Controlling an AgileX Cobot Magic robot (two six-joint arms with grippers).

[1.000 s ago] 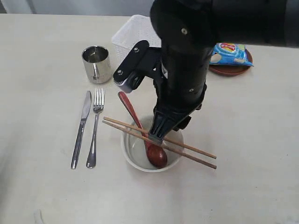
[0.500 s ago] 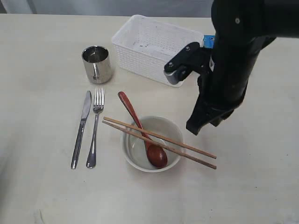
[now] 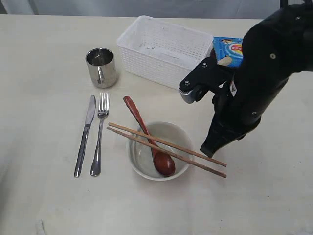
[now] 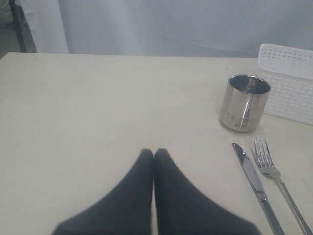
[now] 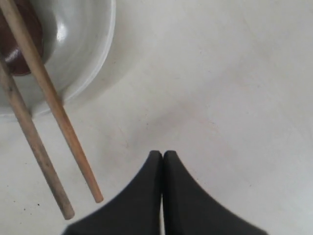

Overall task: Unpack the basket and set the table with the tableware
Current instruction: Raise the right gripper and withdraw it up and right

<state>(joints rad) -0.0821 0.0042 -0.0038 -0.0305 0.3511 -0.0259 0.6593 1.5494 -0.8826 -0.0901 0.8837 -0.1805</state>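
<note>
watching the right gripper (image 3: 208, 148) at centre right of the exterior frame: fingers pressed together, nothing between them. its tip sits low over the table (image 3: 44, 205), just beside the far ends of the two chopsticks (image 3: 166, 144), apart from them as far as i can tell.

layout: chopsticks lie across the cream bowl (image 3: 171, 133) at lower centre. wooden spoon (image 3: 135, 115) rests in it, handle toward upper left. knife (image 3: 85, 132) and fork (image 3: 99, 137) side by side at left, steel cup (image 3: 101, 66) above them. white basket (image 3: 161, 49) at top centre looks empty. blue chip bag (image 3: 227, 49) at upper right, partly behind the arm.

judgement: setting nearly complete; step in hand is getting clear of the bowl. to do it well: rise first, then go sideways away from the chopsticks. they only balance on the rim, and a brush would roll them off.

pose: right arm pitched steeply down, wrist bent, leaning in from the right edge. left gripper (image 4: 154, 154) also closed and empty, well above bare table, outside the exterior frame.
</note>
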